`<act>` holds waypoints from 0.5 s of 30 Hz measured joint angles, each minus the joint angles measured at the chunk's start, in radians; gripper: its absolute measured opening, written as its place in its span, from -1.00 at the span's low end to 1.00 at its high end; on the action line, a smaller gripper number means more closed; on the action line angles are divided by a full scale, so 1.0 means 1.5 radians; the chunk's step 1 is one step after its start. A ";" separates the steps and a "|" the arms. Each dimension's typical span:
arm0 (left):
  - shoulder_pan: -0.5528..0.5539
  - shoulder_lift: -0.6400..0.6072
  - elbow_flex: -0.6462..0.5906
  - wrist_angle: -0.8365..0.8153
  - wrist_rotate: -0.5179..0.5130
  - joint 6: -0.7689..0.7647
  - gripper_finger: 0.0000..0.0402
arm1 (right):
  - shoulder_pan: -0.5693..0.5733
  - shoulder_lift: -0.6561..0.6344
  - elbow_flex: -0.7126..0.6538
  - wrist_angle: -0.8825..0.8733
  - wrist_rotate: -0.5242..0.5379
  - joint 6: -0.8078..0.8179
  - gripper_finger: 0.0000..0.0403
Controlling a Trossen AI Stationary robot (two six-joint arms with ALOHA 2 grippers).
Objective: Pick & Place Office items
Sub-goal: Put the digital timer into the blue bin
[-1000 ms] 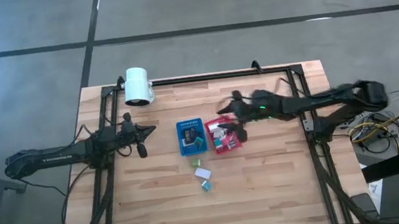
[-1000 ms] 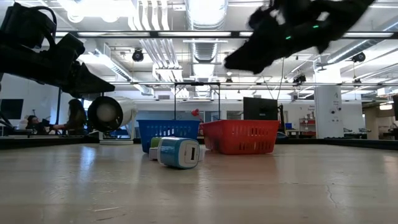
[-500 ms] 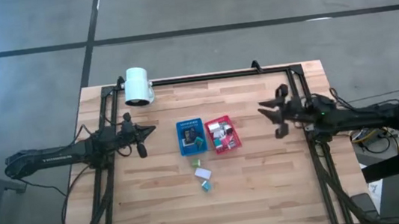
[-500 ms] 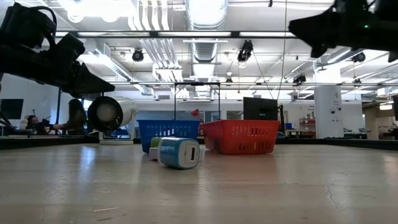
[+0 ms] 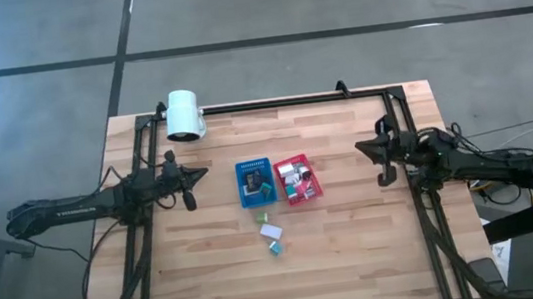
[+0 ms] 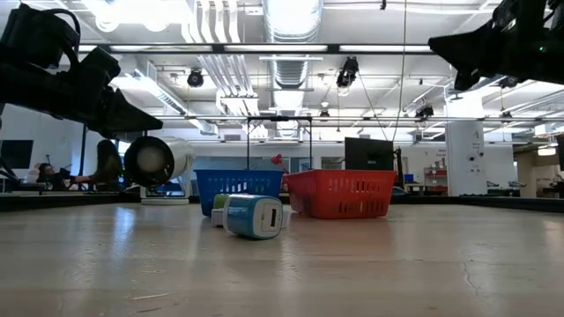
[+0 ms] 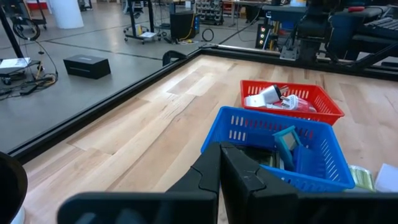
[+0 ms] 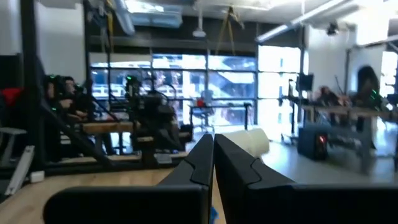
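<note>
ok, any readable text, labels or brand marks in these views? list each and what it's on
Pale lettering on the dark left arm, high view: too small to read.
Blue perforated plastic tray and red perforated plastic tray: no markings show.
Big white cylinder: nothing printed in view.
Small office items on the wooden table: too small to tell.
Nothing else legible.

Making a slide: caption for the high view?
Both arms parked at table sides; blue tray and red tray centered, three office items loose.
</note>
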 joint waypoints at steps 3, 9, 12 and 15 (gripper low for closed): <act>0.000 0.000 0.000 0.000 0.000 0.004 -0.94 | -0.027 0.002 0.000 -0.026 -0.007 0.017 -0.96; 0.000 0.000 0.000 0.006 0.000 0.015 -0.94 | -0.078 0.017 -0.006 -0.035 -0.058 0.039 -0.96; 0.000 0.000 0.000 0.006 0.000 0.016 -0.94 | -0.090 0.016 -0.007 -0.038 -0.060 0.046 -0.96; 0.000 0.000 0.000 0.006 0.000 0.015 -0.94 | -0.091 0.005 -0.007 -0.038 -0.061 0.050 -0.96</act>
